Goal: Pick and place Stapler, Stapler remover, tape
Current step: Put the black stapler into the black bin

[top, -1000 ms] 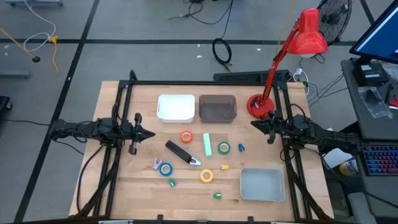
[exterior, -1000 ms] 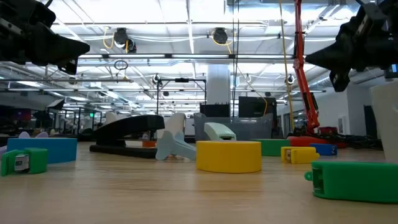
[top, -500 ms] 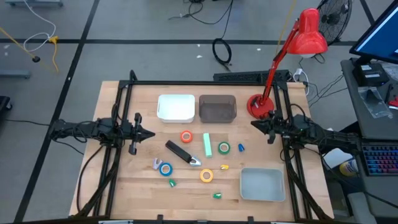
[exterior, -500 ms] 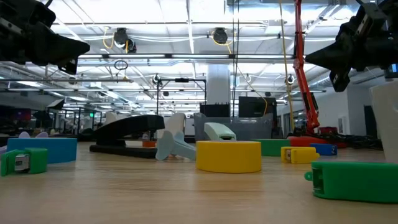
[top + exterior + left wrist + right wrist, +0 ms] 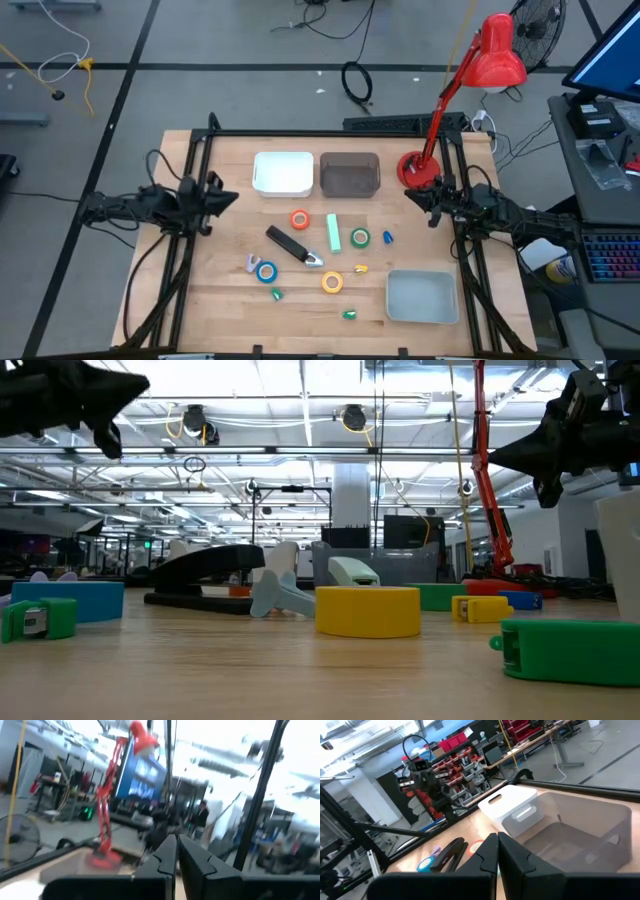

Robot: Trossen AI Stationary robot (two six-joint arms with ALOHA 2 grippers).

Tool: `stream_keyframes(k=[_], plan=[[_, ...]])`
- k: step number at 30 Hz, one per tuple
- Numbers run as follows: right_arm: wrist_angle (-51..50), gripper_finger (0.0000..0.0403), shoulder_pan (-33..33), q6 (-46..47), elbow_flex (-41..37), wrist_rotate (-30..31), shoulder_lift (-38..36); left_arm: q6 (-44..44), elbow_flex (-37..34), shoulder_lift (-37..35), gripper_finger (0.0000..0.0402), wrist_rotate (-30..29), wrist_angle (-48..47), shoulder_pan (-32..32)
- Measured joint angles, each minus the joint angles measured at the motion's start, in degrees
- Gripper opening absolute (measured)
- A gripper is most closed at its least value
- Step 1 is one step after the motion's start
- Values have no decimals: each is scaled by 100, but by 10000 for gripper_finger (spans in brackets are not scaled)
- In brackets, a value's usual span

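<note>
The black stapler (image 5: 287, 243) lies on the wood table, and the pale staple remover (image 5: 313, 260) lies at its right end. Four tape rolls lie flat on the table: orange (image 5: 299, 219), green (image 5: 359, 238), blue (image 5: 265, 270) and yellow (image 5: 332, 282). My left gripper (image 5: 232, 196) hangs shut above the table's left side, left of all of them. In its own wrist view its fingers (image 5: 177, 847) point level into the room. My right gripper (image 5: 408, 197) is shut above the right side and points toward the bins (image 5: 497, 845). Both grippers hang high in the low view: left (image 5: 145, 382), right (image 5: 495, 457).
A white bin (image 5: 283, 172) and a dark clear bin (image 5: 349, 174) stand at the far side, and a grey bin (image 5: 421, 296) at the near right. A red lamp's base (image 5: 413, 168) stands beside my right gripper. A mint bar (image 5: 333, 232) and small coloured bits lie among the rolls.
My left gripper has risen and drawn back toward the table's left edge. It has tipped up and stayed shut. The things on the table have not moved.
</note>
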Motion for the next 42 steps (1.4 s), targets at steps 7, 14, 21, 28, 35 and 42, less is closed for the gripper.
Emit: stream_keyframes(k=[7,14,21,28,35,42], plan=[[-4,4,0,-9,0,-16,0,-194,2,-2,19,-168,693,-2],[-7,4,0,-2,4,-20,0,-798,46,418,19,-578,702,0],[-7,4,0,0,7,-20,0,-1363,957,2034,19,-444,-55,-9],[-7,4,0,-2,7,-4,0,-1414,2901,4431,19,-346,-3024,-9],[-10,4,0,-3,7,-1,1,-155,4140,6107,19,310,-4246,-9],[-15,4,0,-2,7,-1,0,830,4856,6929,19,355,-4583,-100]])
